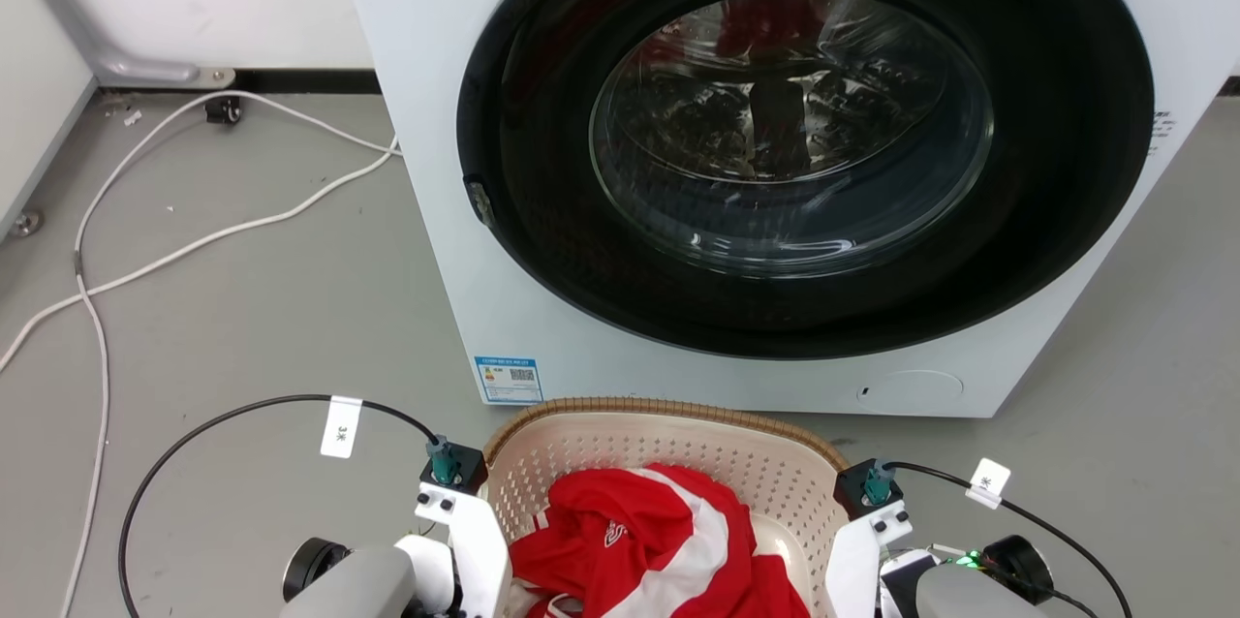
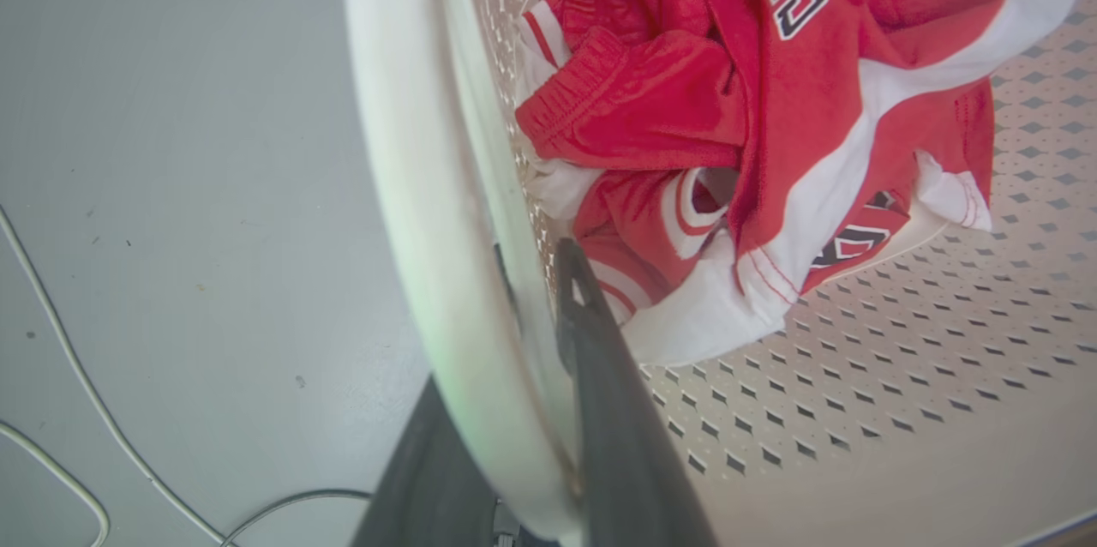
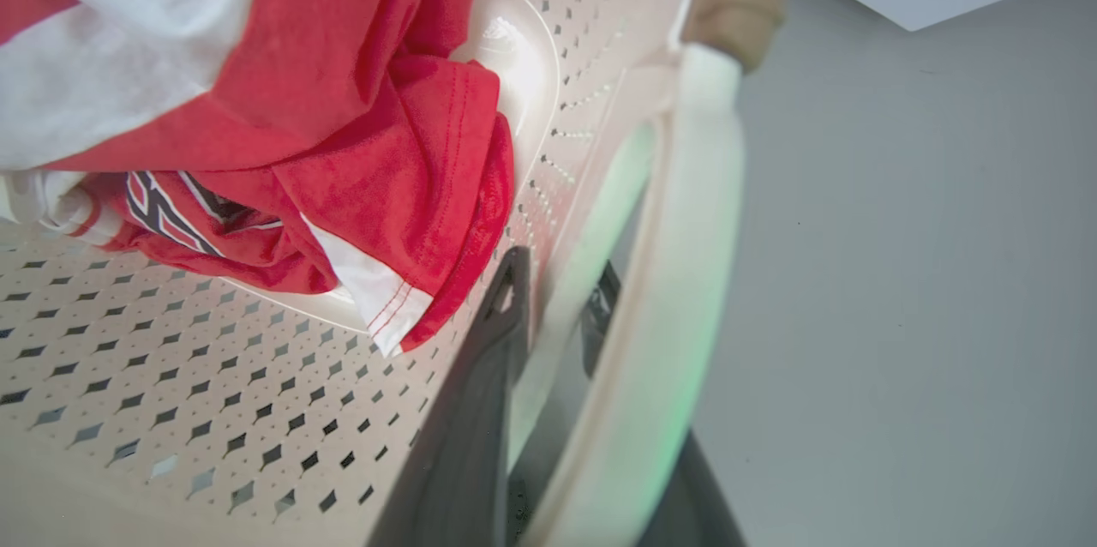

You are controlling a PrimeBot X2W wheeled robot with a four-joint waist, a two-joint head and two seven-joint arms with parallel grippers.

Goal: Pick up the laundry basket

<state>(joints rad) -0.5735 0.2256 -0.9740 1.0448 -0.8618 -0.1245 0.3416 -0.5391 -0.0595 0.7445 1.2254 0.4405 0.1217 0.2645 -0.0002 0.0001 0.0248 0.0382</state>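
Note:
The laundry basket [image 1: 668,413] stands on the floor just below the washing machine, cream with perforated walls and a brown woven rim. Red and white clothes [image 1: 644,540] lie in it. My two wrists flank it, the left wrist block [image 1: 452,475] at its left side and the right wrist block [image 1: 872,492] at its right side. In the left wrist view my left gripper [image 2: 536,273] is shut across the white side handle [image 2: 403,187], one finger inside the wall, one outside. My right gripper [image 3: 557,277] is likewise shut on the other white handle [image 3: 703,230].
A white front-loading washing machine [image 1: 455,240] with its round dark door [image 1: 804,134] shut rises right behind the basket. White cables [image 1: 145,260] trail over the grey floor at the left. Black cables [image 1: 223,419] loop from both wrists.

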